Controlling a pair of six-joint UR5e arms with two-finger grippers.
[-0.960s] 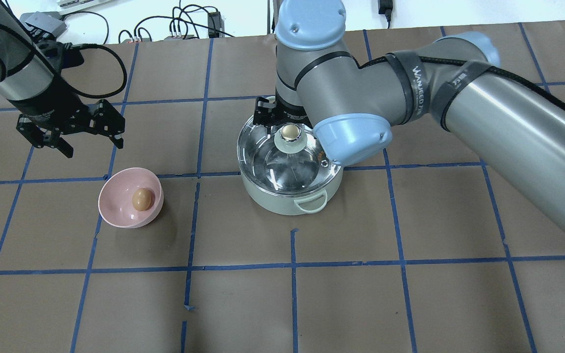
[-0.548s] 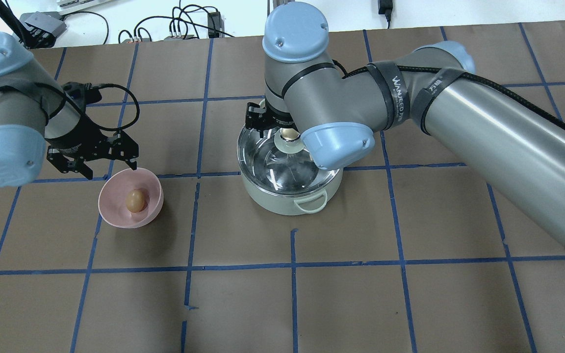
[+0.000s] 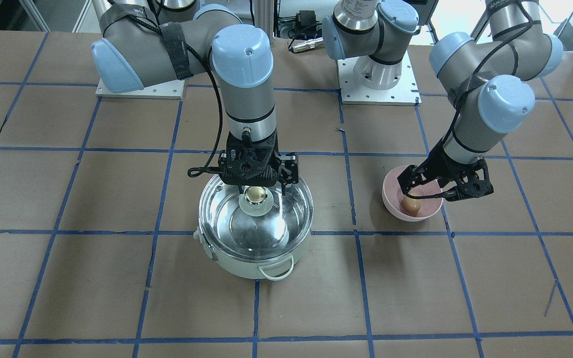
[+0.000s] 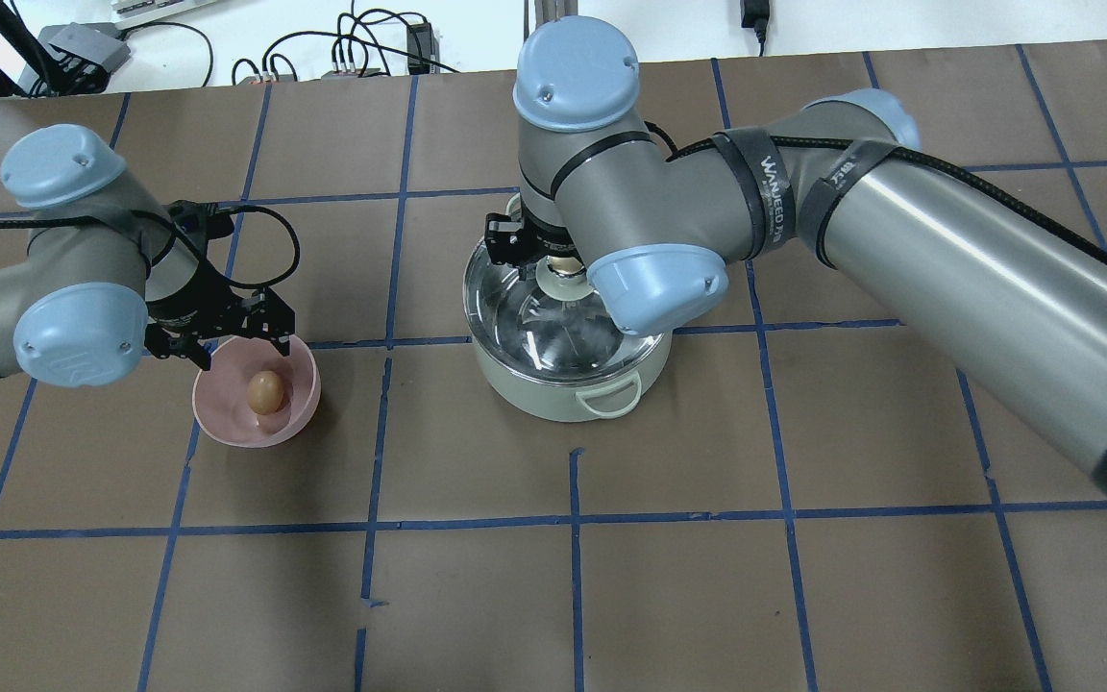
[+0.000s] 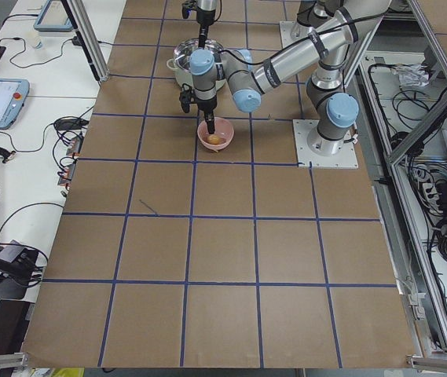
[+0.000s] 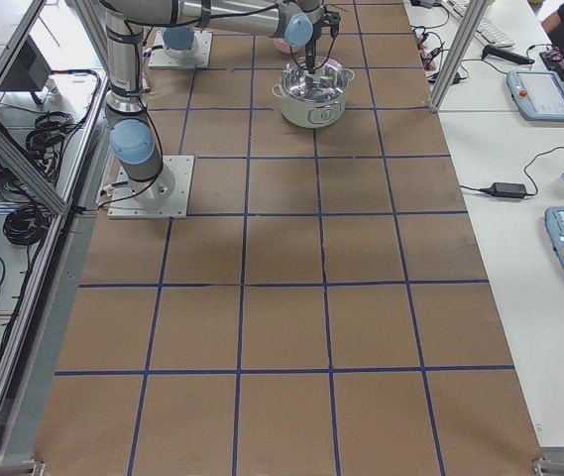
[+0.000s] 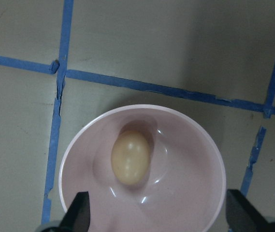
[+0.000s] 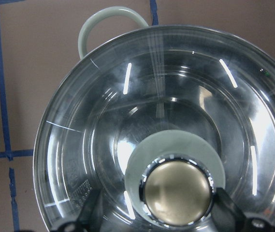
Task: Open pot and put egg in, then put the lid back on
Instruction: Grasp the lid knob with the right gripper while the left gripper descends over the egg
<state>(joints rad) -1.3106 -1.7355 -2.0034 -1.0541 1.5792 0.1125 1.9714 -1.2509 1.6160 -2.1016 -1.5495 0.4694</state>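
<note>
Brown paper taped into a blue grid covers the table [image 4: 803, 596], with cables [image 4: 352, 48] lying past its far edge. Well in from every edge stands the pale mint-green pot [image 4: 553, 389], one loop handle [image 4: 611, 396] facing the robot. The clear glass lid [image 4: 525, 308] sits on it, showing the shiny steel inside. The right gripper [image 8: 159, 212] hangs over the lid's gold-capped green knob [image 3: 255, 197], jaws spread with one finger on either side and no visible grip. In the overhead view its wrist hides part of the lid. Toward the table's left end, the tan-brown egg [image 4: 264, 391] lies in a pink bowl [image 4: 217, 423]. The left gripper [image 4: 241, 348] hovers just over the bowl's far rim, jaws wide apart and empty.
</note>
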